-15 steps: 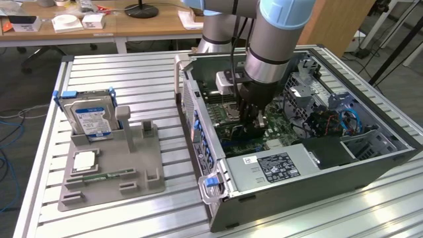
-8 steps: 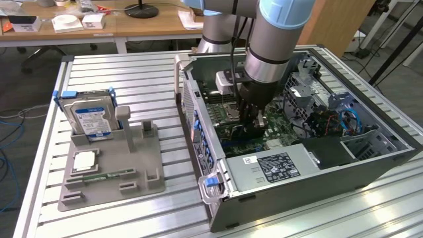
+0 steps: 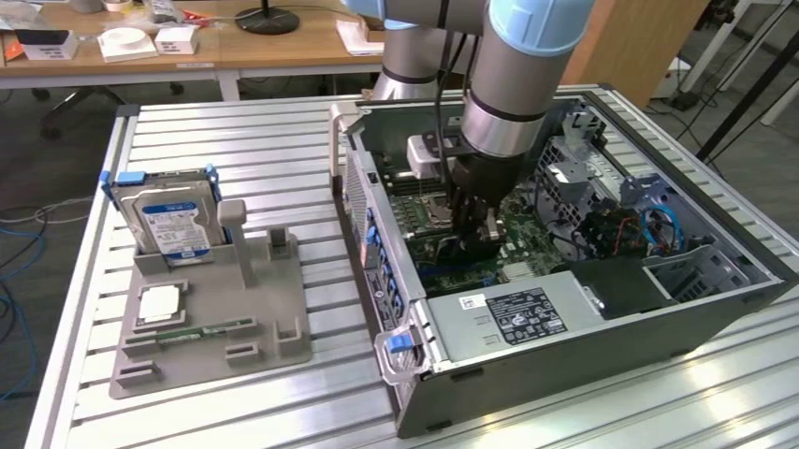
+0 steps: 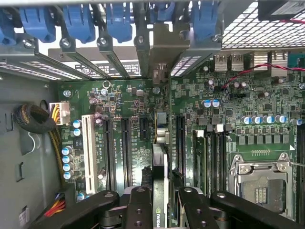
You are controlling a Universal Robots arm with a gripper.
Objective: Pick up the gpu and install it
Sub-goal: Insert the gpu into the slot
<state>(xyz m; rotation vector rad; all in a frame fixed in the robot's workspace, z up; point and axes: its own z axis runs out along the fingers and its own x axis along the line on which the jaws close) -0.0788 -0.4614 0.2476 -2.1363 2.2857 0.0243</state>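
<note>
Gripper (image 4: 159,202) opens around gpu (image 4: 159,167) edge-on above motherboard (image 4: 128,95); case (image 3: 562,318) on slatted aluminium table (image 3: 225,412); wooden desks (image 3: 250,47) behind.

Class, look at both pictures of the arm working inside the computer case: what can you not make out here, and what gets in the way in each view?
- Exterior view: the gripper and arm hide how the gpu meets the motherboard.
- Wrist view: the gpu is edge-on, cut off by the picture's edge and flanked by the gripper; whether it is fully seated is unclear.
- Exterior view: the hard drive label text is too small.
</note>
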